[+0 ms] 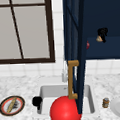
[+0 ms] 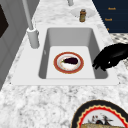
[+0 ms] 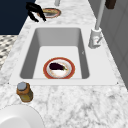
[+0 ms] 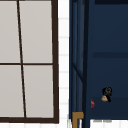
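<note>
My right robot hand point(image 1: 102, 33), at the frame's upper right inside the open blue cabinet point(image 1: 104, 16), pinches a small tan object point(image 1: 99, 39) too tiny to identify, while my left robot hand point(image 1: 37, 101), fingers curled on nothing, hovers at the sink's point(image 1: 44, 90) left rim.

The left hand point(image 1: 37, 101) hovers low at the frame's lower left in the front view, its fingers point(image 2: 101, 65) curled downward and holding nothing. The right hand point(image 1: 103, 33) floats high at the upper right, fingers pinched closed around something small.
</note>
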### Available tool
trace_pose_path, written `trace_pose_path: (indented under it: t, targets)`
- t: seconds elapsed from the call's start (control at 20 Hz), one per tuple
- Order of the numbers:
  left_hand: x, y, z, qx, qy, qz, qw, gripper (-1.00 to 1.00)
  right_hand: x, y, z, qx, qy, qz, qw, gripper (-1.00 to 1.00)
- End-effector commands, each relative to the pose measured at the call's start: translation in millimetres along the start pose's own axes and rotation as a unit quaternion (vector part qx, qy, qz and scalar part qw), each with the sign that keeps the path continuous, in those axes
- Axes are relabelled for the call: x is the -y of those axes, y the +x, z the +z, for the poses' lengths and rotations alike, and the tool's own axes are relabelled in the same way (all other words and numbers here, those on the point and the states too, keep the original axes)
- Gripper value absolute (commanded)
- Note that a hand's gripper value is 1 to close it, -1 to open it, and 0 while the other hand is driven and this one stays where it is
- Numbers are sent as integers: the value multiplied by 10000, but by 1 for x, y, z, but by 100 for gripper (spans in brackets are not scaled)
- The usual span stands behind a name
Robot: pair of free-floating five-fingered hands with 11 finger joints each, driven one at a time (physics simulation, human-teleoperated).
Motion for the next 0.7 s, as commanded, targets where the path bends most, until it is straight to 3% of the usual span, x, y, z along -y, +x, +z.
trace_pose_path:
  t: [0.0, 0.65]
  targets:
    - [0, 0, 0, 0, 0, 0, 10000, 0, 6, -17, 26, 120, -11, -208, 9997, 100]
    - [0, 0, 0, 0, 0, 0, 10000, 0, 5, -56, 108, 361, 7, -371, 9987, 100]
